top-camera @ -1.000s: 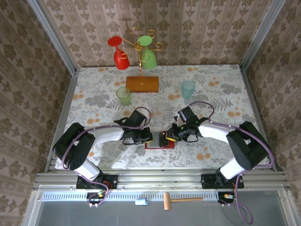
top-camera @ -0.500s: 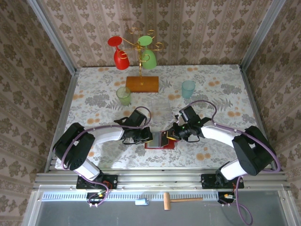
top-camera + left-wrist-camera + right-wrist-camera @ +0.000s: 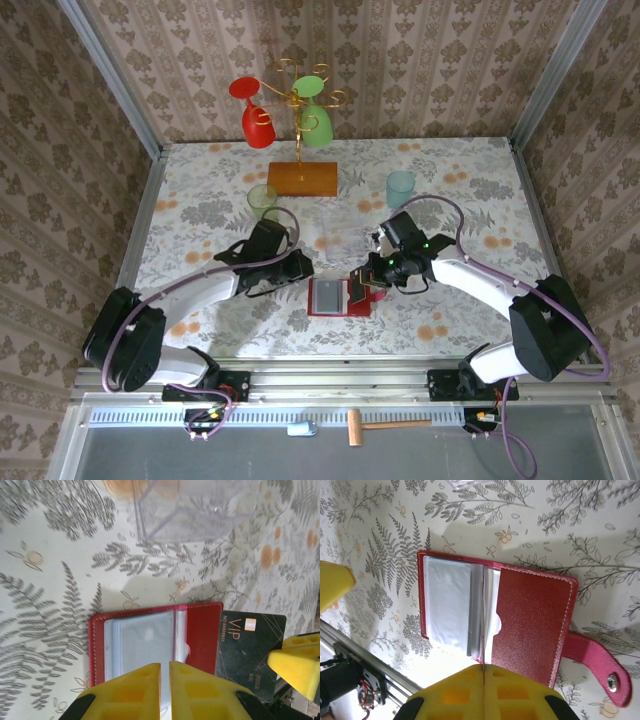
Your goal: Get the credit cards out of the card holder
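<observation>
The card holder (image 3: 200, 630) lies open and flat on the flowered surface (image 3: 200, 200) between the two arms. Its long axis runs from one arm to the other, and the red closing tab (image 3: 595, 665) sticks out at its right end.

The right gripper (image 3: 484, 672) has its fingers pressed together. From the left wrist view they seem to pinch the dark VIP card (image 3: 250, 650) by the edge farthest from the holder. The card's near edge is up in the air, clear of the holder. The right arm therefore has the card, and is lifting it up and away from the holder.

The left gripper (image 3: 165, 672) hangs over the holder's left half, its fingers nearly together with only a thin slit between them and holding nothing.

The greyish sleeves (image 3: 447, 605) look blank, so any other cards inside are hard to make out. A clear plastic box (image 3: 195, 510) sits beyond the holder, cut off by the frame.
</observation>
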Motion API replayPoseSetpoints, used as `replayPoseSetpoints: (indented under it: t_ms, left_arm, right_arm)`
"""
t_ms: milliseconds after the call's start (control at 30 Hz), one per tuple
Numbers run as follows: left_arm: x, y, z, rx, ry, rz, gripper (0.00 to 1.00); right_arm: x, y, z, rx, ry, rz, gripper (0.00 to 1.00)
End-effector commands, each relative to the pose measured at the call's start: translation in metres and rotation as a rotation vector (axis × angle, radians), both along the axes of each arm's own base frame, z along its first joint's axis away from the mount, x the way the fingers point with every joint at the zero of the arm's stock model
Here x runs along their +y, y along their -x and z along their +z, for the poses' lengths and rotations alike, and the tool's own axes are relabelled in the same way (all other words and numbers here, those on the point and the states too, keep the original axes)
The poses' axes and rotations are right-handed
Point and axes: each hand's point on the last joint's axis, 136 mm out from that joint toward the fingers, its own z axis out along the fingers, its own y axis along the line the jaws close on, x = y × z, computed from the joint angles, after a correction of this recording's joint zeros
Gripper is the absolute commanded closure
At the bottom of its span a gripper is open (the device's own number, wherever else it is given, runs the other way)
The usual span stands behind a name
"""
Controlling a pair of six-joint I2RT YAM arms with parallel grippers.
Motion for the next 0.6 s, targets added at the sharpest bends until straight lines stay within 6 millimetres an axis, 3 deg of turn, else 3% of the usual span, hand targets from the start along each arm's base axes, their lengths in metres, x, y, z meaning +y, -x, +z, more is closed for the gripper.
replayPoseSetpoints:
  t_ms: [0,200,367,567]
  left_arm:
    - [0.018,0.000,-0.004,-0.021,-0.034,0.012,0.86]
    - [0.033,-0.002,-0.004,-0.026,-0.033,0.045,0.86]
    - [0.039,-0.002,-0.005,-0.022,-0.031,0.059,0.86]
    - [0.042,-0.002,-0.006,-0.022,-0.024,0.066,0.86]
  right_arm:
    - [-0.015,0.004,0.009,-0.050,0.108,0.096,0.99]
    - [-0.017,0.001,0.024,-0.141,0.196,0.328,1.00]
    - [-0.029,-0.009,0.034,-0.241,0.327,0.494,1.00]
    - [-0.026,-0.015,0.049,-0.386,0.387,0.751,1.00]
